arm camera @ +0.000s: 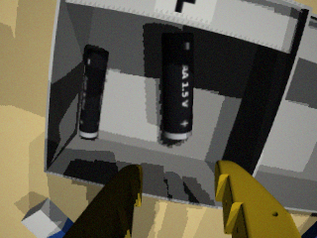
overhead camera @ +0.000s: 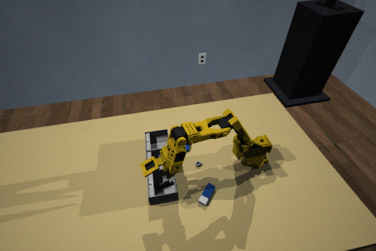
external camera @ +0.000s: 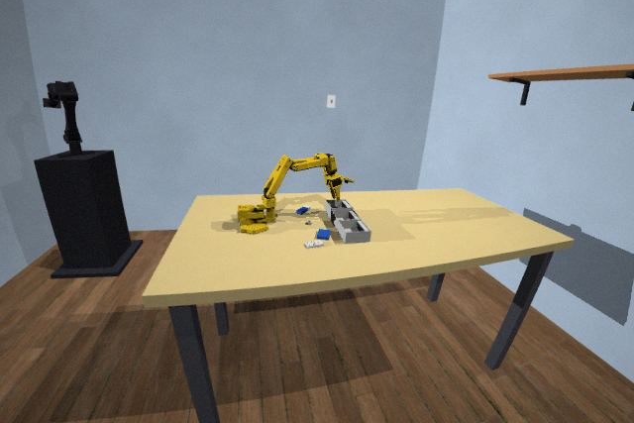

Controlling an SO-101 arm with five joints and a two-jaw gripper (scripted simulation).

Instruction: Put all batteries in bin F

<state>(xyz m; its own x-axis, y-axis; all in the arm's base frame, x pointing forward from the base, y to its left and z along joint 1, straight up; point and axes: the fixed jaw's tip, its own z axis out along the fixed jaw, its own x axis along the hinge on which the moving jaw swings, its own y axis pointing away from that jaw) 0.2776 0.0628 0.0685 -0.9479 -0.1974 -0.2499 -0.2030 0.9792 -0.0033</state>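
Note:
The grey bin marked F [overhead camera: 164,198] [external camera: 331,209] is the end one of a row of three bins. Two black batteries [arm camera: 93,93] [arm camera: 178,86] lie side by side on its floor, both clear of my fingers. My gripper [arm camera: 178,173] [overhead camera: 170,175] [external camera: 335,194] hangs above the bin's near wall, pointing down. Its yellow fingers stand a little apart with nothing between them.
A blue-and-white block [overhead camera: 207,194] [arm camera: 47,221] and a small metal nut [overhead camera: 198,163] lie on the table beside the bins. Another small blue thing [overhead camera: 187,147] lies under the arm. The two other bins [overhead camera: 156,139] stand in line behind bin F.

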